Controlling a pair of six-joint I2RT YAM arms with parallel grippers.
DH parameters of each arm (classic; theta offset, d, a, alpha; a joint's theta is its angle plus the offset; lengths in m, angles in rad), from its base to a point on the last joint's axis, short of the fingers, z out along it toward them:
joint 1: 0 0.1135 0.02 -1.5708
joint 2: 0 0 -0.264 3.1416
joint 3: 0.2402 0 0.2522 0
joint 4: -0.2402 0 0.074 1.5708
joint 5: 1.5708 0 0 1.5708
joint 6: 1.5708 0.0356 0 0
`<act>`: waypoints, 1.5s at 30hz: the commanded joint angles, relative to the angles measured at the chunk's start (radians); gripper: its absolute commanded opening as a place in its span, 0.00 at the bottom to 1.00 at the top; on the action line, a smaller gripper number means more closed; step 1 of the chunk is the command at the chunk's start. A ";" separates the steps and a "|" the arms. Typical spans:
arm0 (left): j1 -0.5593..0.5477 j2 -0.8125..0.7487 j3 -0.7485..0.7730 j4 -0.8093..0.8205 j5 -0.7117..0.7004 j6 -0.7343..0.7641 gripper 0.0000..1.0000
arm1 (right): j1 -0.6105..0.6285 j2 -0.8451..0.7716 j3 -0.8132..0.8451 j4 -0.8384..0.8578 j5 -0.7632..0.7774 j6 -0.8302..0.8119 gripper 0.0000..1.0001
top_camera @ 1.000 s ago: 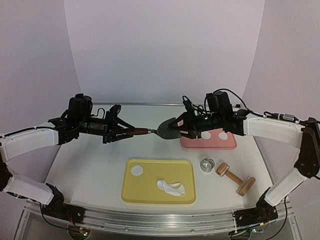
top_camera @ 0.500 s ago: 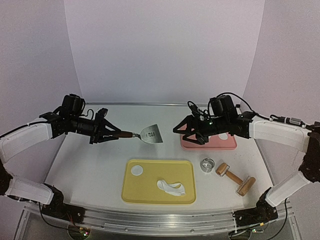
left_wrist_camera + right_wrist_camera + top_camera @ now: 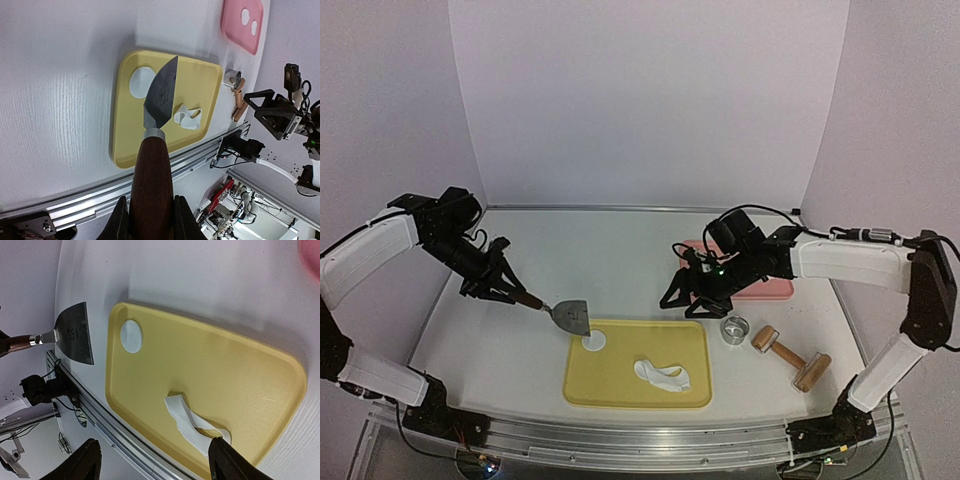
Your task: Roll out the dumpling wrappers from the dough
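My left gripper (image 3: 512, 291) (image 3: 150, 207) is shut on the brown wooden handle of a metal scraper (image 3: 570, 317) (image 3: 161, 95) (image 3: 75, 335). The scraper's blade hangs over the far left corner of the yellow board (image 3: 640, 398) (image 3: 127, 140) (image 3: 225, 365). One round dumpling wrapper (image 3: 593, 342) (image 3: 140, 82) (image 3: 131, 336) lies there, beside the blade. Two more wrappers (image 3: 245, 16) lie on the pink tray (image 3: 770, 289) (image 3: 235, 35). An irregular dough scrap (image 3: 662, 375) (image 3: 187, 116) (image 3: 192, 425) sits near the board's front. My right gripper (image 3: 686, 299) (image 3: 155, 460) is open and empty, above the table between tray and board.
A metal ring cutter (image 3: 735, 329) (image 3: 232, 78) stands right of the board. A wooden rolling pin (image 3: 790, 357) (image 3: 238, 100) lies to the right of the cutter. The right arm covers much of the pink tray in the top view. A metal rail runs along the table's near edge.
The right gripper let go of the scraper blade, opened and dropped toward the near side of the pink tray. The left arm swung the scraper down to the board's far left corner.
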 commanded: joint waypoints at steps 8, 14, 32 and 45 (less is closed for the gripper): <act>0.001 0.086 0.060 -0.108 -0.089 0.074 0.00 | 0.093 0.172 0.115 -0.030 0.024 0.040 0.73; -0.036 0.134 0.079 -0.095 -0.138 0.058 0.00 | 0.094 0.187 0.112 -0.031 0.033 0.039 0.73; -0.147 0.212 0.146 -0.100 -0.245 -0.013 0.00 | 0.097 0.200 0.085 -0.030 0.048 0.034 0.72; -0.150 0.219 0.093 -0.049 -0.212 -0.027 0.00 | 0.097 0.196 0.076 -0.030 0.061 0.035 0.71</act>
